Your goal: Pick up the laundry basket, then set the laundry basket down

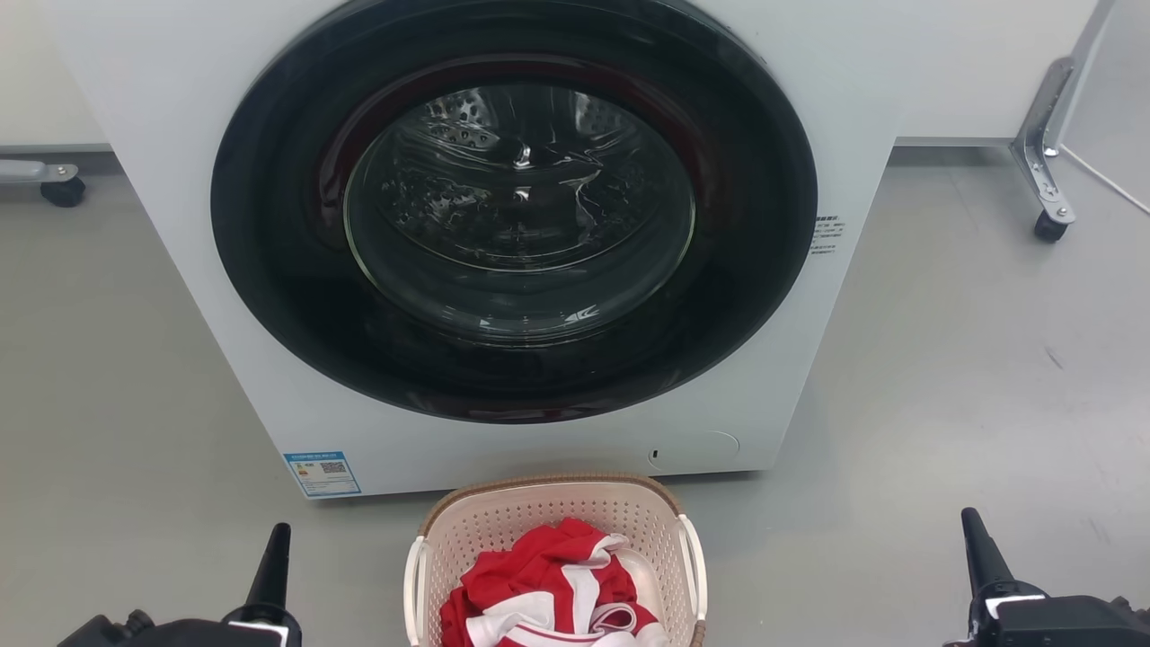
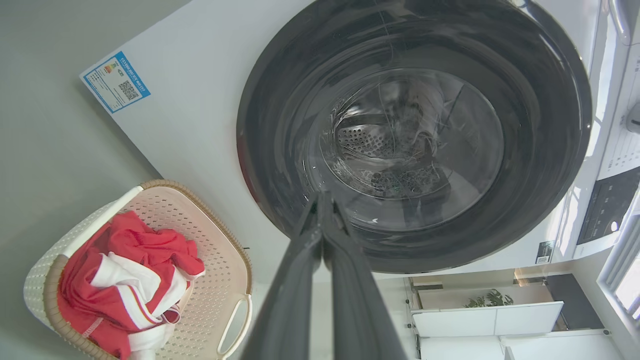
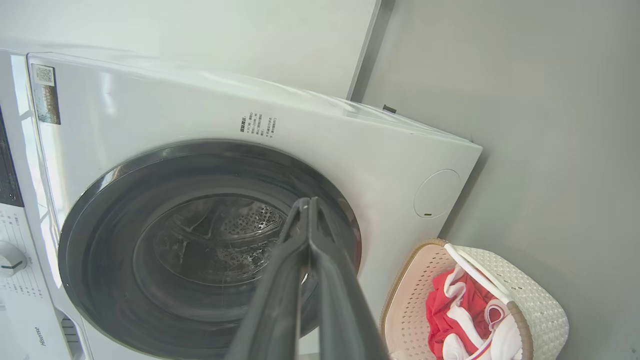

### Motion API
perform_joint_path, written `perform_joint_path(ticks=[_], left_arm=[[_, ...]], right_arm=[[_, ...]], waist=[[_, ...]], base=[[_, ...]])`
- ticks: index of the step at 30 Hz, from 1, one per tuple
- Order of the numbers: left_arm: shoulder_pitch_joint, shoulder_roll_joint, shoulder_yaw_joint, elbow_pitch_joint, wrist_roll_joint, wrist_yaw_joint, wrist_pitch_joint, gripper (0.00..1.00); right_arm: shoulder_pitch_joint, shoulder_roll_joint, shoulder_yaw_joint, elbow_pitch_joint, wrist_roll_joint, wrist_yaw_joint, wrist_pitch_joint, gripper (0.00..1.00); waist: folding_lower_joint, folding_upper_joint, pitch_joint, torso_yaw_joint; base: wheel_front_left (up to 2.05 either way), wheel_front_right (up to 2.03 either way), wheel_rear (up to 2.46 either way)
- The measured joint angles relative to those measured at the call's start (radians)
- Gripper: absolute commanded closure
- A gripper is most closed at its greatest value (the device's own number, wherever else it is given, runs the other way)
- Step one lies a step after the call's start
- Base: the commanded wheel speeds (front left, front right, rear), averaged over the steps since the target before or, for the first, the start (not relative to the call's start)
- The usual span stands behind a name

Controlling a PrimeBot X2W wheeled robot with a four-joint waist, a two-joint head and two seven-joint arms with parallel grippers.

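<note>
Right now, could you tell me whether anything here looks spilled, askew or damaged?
Nothing stands out: the laundry basket sits upright on the floor before the closed washing machine, its clothes inside. The left gripper and right gripper hang clear.

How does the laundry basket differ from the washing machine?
The laundry basket is small and low; the washing machine towers over it. The basket is perforated cream plastic; the machine is smooth white with a dark round door. The basket is open-topped, holding red-and-white clothes; the machine's door is shut. Both stand on the floor.
</note>
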Motion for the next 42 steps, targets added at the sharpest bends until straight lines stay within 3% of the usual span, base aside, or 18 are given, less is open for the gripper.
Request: perform_joint_path(ticks=[17,42], left_arm=[[-0.049,-0.015,0.056,0.020,-0.223,-0.044,0.057,1.00],[-0.056,-0.018,0.059,0.022,-0.249,-0.052,0.064,1.00]], right_arm=[[-0.026,0.003,-0.080,0.011,0.221,0.043,0.057,1.00],[-0.038,0.003,-0.087,0.012,0.236,0.046,0.064,1.00]], waist=[[0.0000,0.0000,0.005,-0.008],[0.0000,0.0000,0.005,-0.008]], base=[[0.00,0.00,0.00],[0.00,0.00,0.00]])
